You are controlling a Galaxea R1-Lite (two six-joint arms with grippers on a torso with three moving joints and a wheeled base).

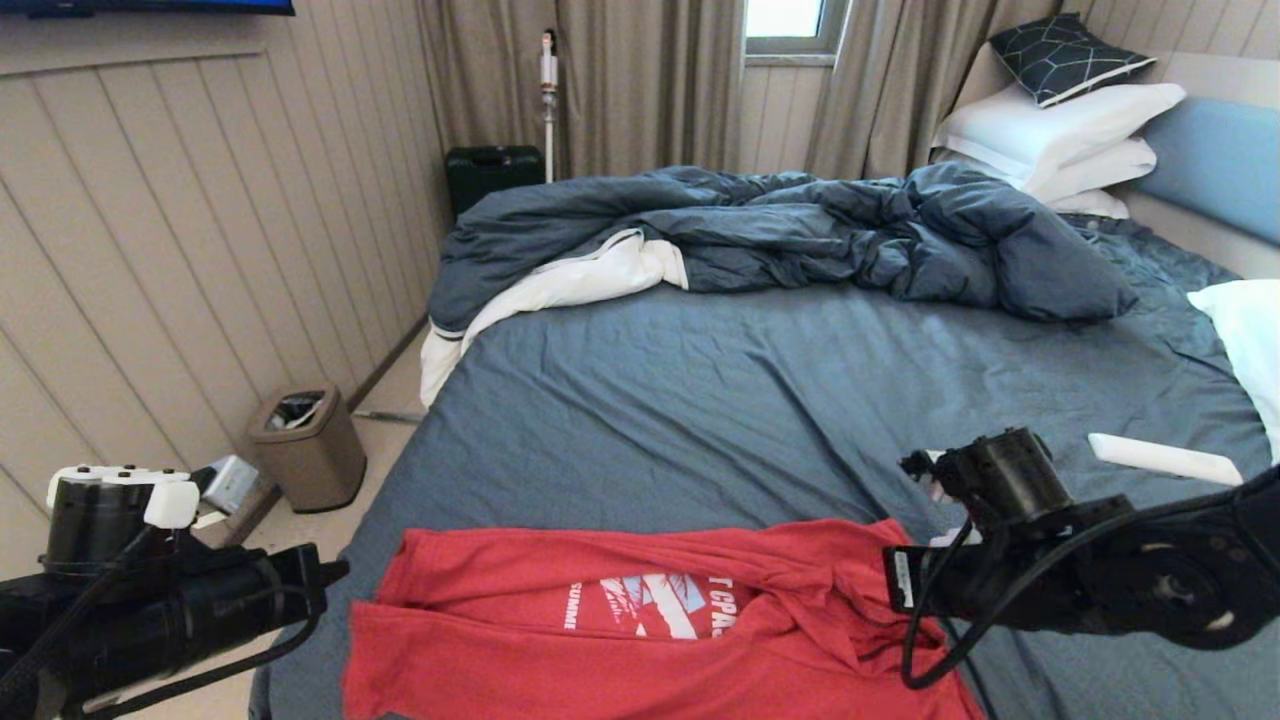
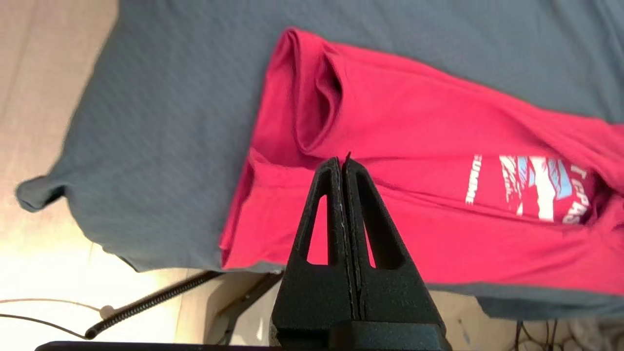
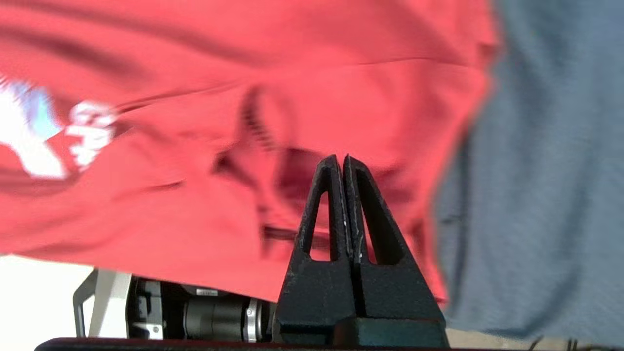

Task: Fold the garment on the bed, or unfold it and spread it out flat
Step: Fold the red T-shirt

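The red T-shirt [image 1: 600, 660] lies crosswise at the near edge of the bed's slate-blue sheet [image 1: 750, 400]. Its long edges are folded in over the middle, so only part of the white and light-blue graphic [image 1: 655, 605] shows. My left gripper [image 2: 341, 161] is shut and empty, hovering over the shirt's [image 2: 414, 146] left end, near the bed corner. My right gripper [image 3: 340, 158] is shut and empty too, above the crumpled right end of the shirt [image 3: 292, 73], close to its edge on the sheet [image 3: 536, 195].
A rumpled dark blue duvet [image 1: 800, 230] lies across the far half of the bed, with white pillows [image 1: 1060, 130] by the headboard [image 1: 1220, 165]. A white flat object [image 1: 1165, 460] lies on the sheet at the right. A brown bin [image 1: 305, 445] stands on the floor at the left.
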